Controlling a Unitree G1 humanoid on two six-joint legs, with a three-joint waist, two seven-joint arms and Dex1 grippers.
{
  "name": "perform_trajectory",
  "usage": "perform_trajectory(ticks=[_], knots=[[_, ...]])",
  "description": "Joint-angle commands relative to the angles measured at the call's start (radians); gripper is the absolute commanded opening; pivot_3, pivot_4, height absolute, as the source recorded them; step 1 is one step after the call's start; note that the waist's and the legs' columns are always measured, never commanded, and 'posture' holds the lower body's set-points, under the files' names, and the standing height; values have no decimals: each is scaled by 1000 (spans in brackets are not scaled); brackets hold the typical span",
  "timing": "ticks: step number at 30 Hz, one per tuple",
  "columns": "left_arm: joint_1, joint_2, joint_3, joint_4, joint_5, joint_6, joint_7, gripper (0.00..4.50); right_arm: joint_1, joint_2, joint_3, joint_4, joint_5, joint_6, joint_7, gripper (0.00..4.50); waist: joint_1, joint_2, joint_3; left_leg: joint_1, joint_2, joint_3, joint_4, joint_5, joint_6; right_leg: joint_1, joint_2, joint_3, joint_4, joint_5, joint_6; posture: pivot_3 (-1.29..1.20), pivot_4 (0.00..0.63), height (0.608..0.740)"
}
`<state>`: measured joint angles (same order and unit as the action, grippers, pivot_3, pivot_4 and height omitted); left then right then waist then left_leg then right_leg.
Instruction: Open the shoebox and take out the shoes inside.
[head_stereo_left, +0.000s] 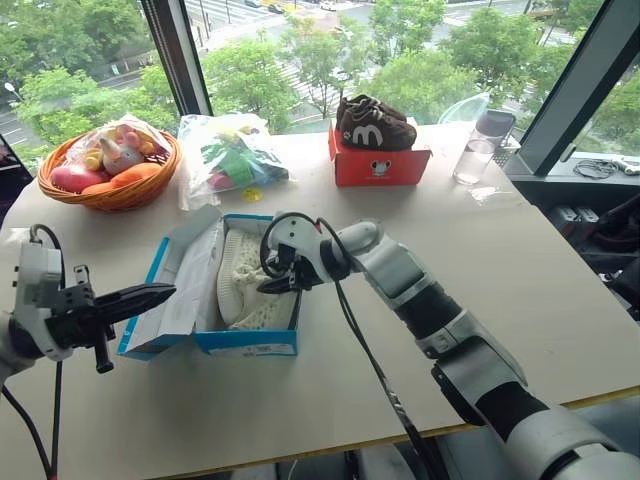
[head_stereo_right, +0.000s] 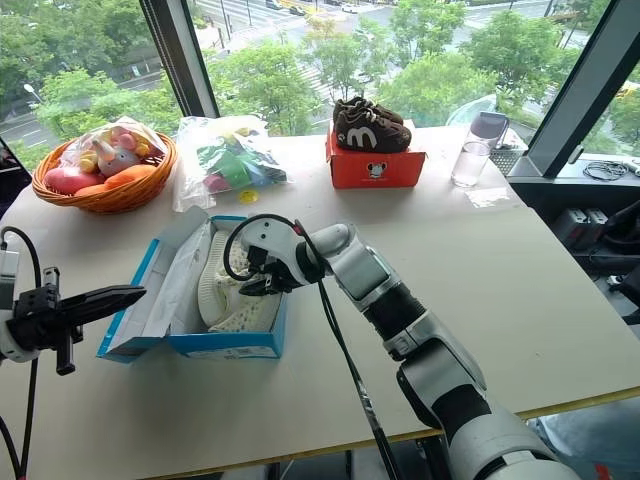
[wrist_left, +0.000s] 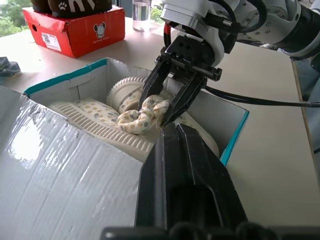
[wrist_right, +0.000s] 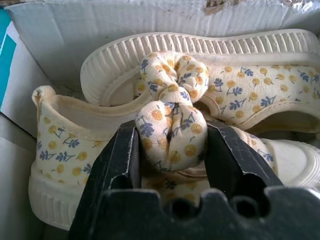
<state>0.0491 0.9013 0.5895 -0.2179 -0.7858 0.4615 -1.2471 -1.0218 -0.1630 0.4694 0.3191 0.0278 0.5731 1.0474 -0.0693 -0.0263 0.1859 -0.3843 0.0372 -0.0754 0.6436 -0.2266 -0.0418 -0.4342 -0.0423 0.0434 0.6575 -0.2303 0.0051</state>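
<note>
Upper-floor room, window (head_stereo_left: 300, 50), treetops (head_stereo_left: 420, 70), street

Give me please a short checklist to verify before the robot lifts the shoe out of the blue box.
1. Shoebox lid open: ok.
2. Right tool closed on the bunched fabric of a shoe: not yet, still closing.
3. Grip firm enough to lift: cannot tell.
4. Second shoe free of the first: cannot tell, they lie touching.
5. Left tool outside the box, shut: ok.
6. Red box and basket away from the lifting path: ok.
</note>
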Motion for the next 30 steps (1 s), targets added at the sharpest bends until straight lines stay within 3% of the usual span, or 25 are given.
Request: perform_trajectory(ticks=[1, 8, 15, 25, 30], knots=[[-16, 0, 5, 2, 5, -19, 13, 0, 7, -4, 0, -23, 3, 38, 3, 2079, 0, 0, 0, 0, 0, 0, 0, 0, 0, 0, 0, 0, 0, 0, 0, 0, 150, 740], [-13, 2, 5, 0, 10, -18, 19, 0, 7, 0, -29, -62, 30, 91, -7, 2079, 1, 0, 0, -1, 0, 0, 0, 0, 0, 0, 0, 0, 0, 0, 0, 0, 150, 740], [-15, -1, 2, -1, 16, -18, 25, 0, 6, 19, -36, -76, 51, 110, -26, 110, 0, 0, 0, -1, 0, 0, 0, 0, 0, -1, 0, 0, 0, 0, 0, 0, 150, 740], [-17, -5, -1, -3, 18, -20, 34, 0, 4, 31, -67, -93, 79, 146, -33, 26, 0, 0, 0, -1, 0, 0, 0, 0, 0, -1, 0, 0, 0, 0, 0, 0, 150, 740], [-17, -3, -6, -1, 22, -23, 37, 0, -19, -15, -121, -222, 160, 199, 28, 26, 0, 0, 0, -3, 0, 0, 0, 0, 0, -3, 0, 0, 0, 0, 0, 0, 150, 740]])
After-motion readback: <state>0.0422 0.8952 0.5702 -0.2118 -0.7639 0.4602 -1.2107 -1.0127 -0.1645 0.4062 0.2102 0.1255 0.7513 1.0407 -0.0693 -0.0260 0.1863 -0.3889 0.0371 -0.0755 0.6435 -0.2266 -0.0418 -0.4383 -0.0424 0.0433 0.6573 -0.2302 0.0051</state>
